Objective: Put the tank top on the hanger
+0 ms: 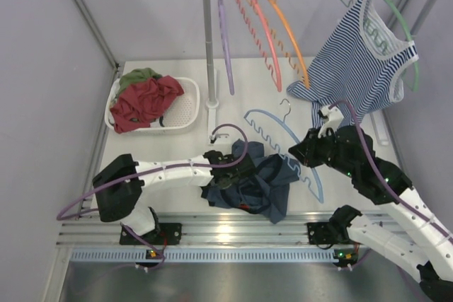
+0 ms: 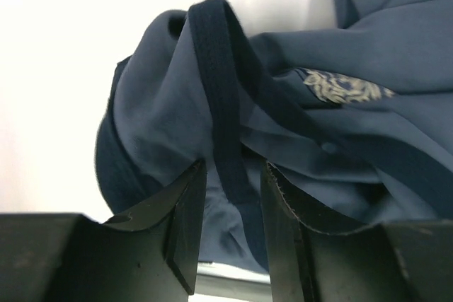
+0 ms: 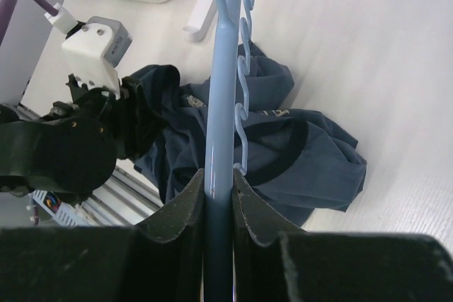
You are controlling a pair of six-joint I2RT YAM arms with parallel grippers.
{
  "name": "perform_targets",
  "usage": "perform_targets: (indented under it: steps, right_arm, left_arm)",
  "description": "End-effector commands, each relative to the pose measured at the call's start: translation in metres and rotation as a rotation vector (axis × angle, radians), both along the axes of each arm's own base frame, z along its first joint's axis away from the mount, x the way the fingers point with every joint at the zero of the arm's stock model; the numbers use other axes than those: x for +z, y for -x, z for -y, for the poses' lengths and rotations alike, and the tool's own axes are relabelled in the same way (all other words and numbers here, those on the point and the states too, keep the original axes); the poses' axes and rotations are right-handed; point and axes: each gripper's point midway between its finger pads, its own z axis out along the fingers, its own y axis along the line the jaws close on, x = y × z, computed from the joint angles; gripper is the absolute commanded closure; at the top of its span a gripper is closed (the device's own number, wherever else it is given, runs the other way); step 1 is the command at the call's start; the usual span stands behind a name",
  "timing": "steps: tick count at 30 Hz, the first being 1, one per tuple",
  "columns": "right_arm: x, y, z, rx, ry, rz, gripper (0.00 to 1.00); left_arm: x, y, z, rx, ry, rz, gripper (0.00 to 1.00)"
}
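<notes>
Navy tank top (image 2: 225, 97) edge between fingers (image 2: 185, 225).

This looks like a robotics lab. Its plain grey panel walls (image 1: 49, 68) enclose a white bench (image 1: 163, 148) with a ribbed aluminium rail (image 1: 226, 235).

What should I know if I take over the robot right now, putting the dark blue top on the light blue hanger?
Left gripper: open, jaws either side of a strap of the tank top, not pinching it.
Right gripper: shut on the hanger, which reaches across the tank top.
Tank top: crumpled on the table, near the front edge.
Done: hanger gripped.
To do: grip the strap, get the top onto the hanger.
</notes>
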Motion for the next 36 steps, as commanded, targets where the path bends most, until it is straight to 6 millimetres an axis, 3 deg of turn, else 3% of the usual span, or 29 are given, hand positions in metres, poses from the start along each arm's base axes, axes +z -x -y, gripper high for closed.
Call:
perform_targets:
  steps: [1,7,10,14,18,25,29,36]
  right_arm:
    - [0.022,0.003,-0.005,0.025,-0.067,0.071,1.00]
    - [0.017,0.010,-0.002,0.036,-0.065,0.069,1.00]
    - [0.017,0.014,-0.002,0.054,-0.067,0.069,1.00]
    - [0.020,0.020,-0.004,0.086,-0.079,0.074,1.00]
    - [0.021,0.032,-0.008,0.152,-0.087,0.064,1.00]
    - [0.016,0.061,-0.014,0.298,-0.085,0.019,1.00]
    - [0.009,0.078,-0.021,0.398,-0.095,-0.024,1.00]
    - [-0.007,0.088,-0.029,0.460,-0.120,-0.081,1.00]
  left_arm:
    - [-0.001,-0.009,-0.007,0.058,-0.030,0.058,0.58]
    - [-0.013,-0.009,-0.015,0.064,-0.054,0.047,0.60]
    - [-0.017,-0.010,-0.017,0.061,-0.052,0.040,0.67]
    - [-0.017,-0.011,-0.020,0.060,-0.034,0.035,0.85]
    - [-0.001,-0.011,-0.020,0.040,0.003,0.050,1.00]
    - [0.033,-0.003,-0.025,0.015,0.113,0.067,1.00]
    - [0.040,0.001,-0.026,-0.005,0.159,0.065,1.00]
    - [0.049,0.003,-0.029,-0.019,0.181,0.075,1.00]
